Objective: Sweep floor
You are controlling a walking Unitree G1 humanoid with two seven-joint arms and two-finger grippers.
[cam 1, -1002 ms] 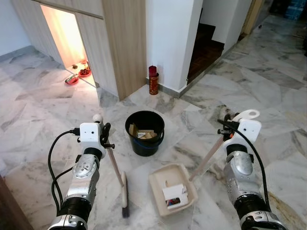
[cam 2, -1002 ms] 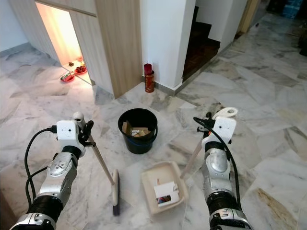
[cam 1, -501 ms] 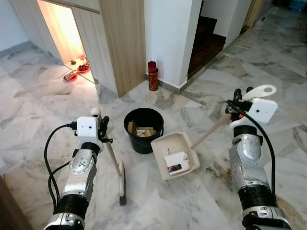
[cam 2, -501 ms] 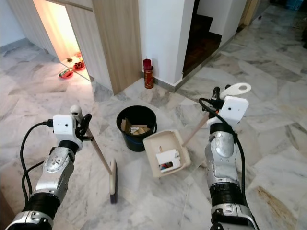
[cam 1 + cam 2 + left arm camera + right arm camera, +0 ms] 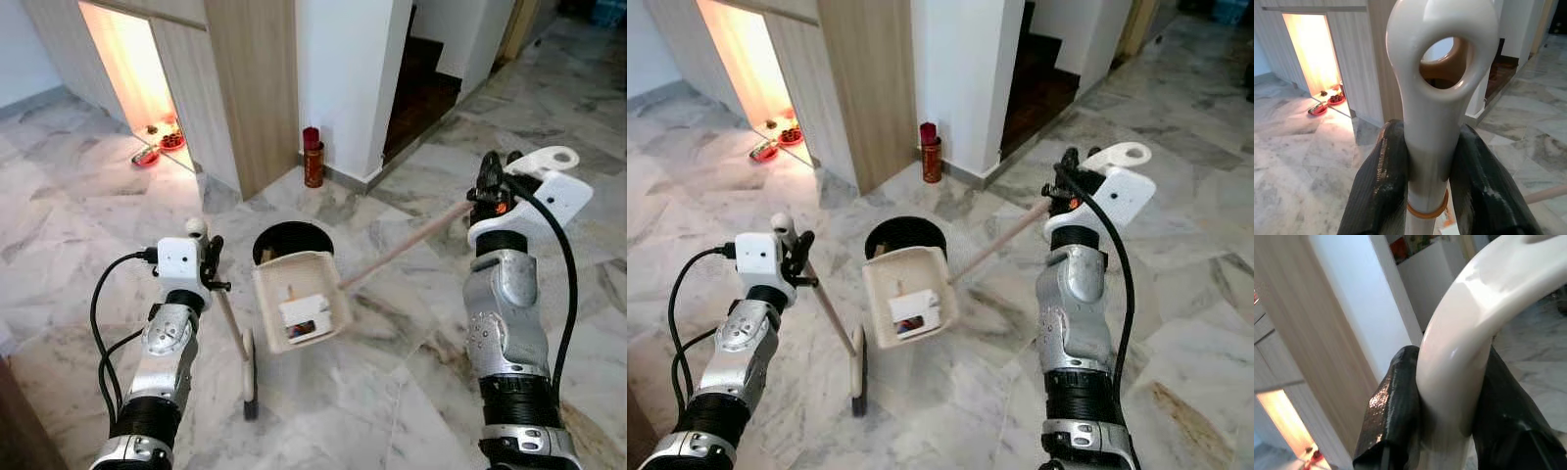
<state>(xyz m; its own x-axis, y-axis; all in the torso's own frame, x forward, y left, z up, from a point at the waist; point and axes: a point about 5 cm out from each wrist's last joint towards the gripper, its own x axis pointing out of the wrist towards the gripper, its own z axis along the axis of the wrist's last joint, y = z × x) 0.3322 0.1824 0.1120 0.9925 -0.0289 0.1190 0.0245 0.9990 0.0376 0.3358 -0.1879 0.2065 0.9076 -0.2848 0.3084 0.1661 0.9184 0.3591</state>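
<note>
My right gripper [image 5: 487, 186] is shut on the white handle end [image 5: 1464, 323] of the dustpan's long wooden pole [image 5: 402, 243]. The cream dustpan [image 5: 296, 300] hangs tilted in the air just in front of the black bucket [image 5: 291, 235], with paper scraps and a small dark item inside it. My left gripper [image 5: 211, 259] is shut on the top of the broom handle [image 5: 1435, 127]. The broom [image 5: 250, 377] rests with its dark head on the marble floor to the left of the dustpan.
A red cylinder [image 5: 313, 162] stands against the white wall behind the bucket. A lit alcove with red bowls [image 5: 159, 147] lies at far left. Dark stairs [image 5: 421, 93] open at the back right. Marble floor [image 5: 372, 392] stretches in front of me.
My right arm has lifted the dustpan off the floor and swung it left and up toward the bucket, tilting it. The left gripper and broom have stayed put.
</note>
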